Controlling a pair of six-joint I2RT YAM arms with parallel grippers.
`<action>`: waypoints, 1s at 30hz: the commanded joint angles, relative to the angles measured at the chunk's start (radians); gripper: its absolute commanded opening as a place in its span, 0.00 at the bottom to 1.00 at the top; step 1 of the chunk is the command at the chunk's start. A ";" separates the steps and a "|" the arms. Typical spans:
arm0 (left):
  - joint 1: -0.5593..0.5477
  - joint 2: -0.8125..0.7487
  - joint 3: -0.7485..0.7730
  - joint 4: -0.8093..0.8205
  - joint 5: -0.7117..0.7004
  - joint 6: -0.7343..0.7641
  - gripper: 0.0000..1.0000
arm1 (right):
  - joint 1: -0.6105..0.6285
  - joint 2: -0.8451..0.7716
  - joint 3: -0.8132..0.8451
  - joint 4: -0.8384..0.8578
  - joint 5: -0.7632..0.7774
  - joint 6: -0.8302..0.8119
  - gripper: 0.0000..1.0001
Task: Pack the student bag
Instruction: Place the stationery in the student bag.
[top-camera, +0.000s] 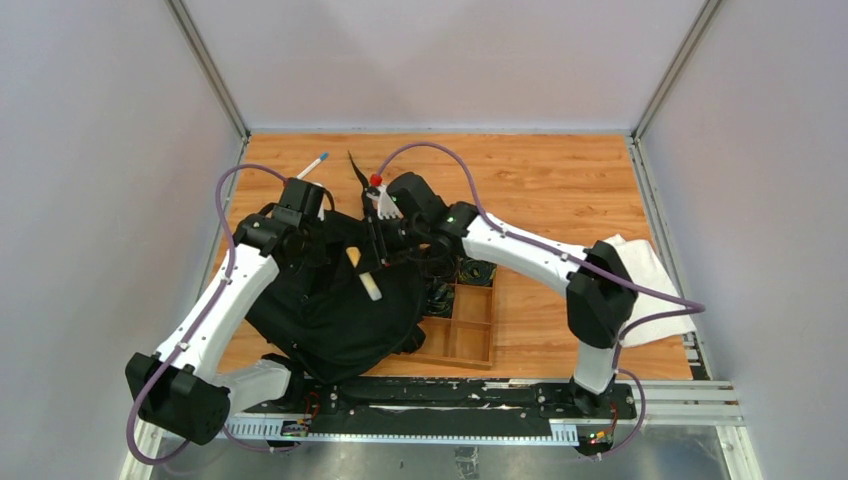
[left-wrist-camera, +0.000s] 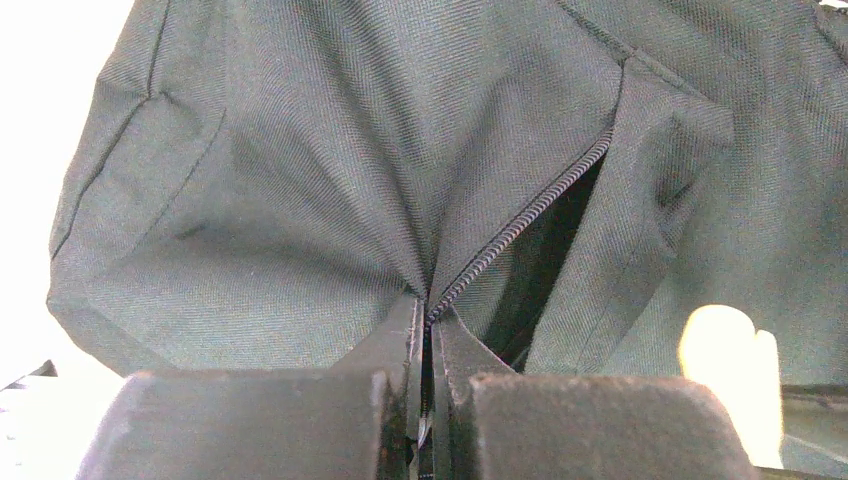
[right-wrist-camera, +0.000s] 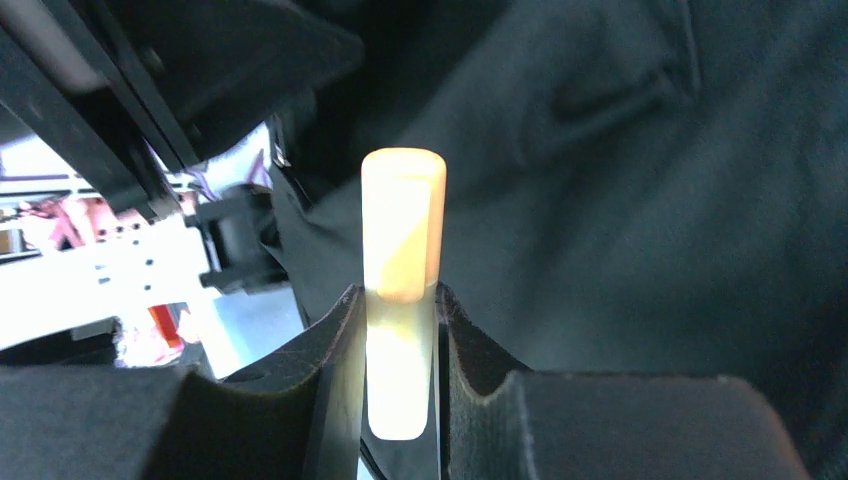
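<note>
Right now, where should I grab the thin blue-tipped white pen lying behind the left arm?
Take the pen mid-barrel, coming straight down from above and closing across its length. It lies flat and diagonal on the table, its near end close to the left arm, so a side approach looks cramped.

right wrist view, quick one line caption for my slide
Pale cream stick clamped in the right gripper, held over the black student bag.
</note>
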 joint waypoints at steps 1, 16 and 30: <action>0.009 -0.029 0.041 0.042 0.071 0.005 0.00 | 0.019 0.090 0.130 0.041 -0.087 0.065 0.00; 0.044 -0.028 0.073 0.039 0.080 0.029 0.00 | 0.048 0.267 0.261 0.083 -0.144 0.151 0.00; 0.049 -0.080 0.022 0.035 0.160 0.017 0.00 | -0.009 0.367 0.306 0.216 -0.034 0.562 0.03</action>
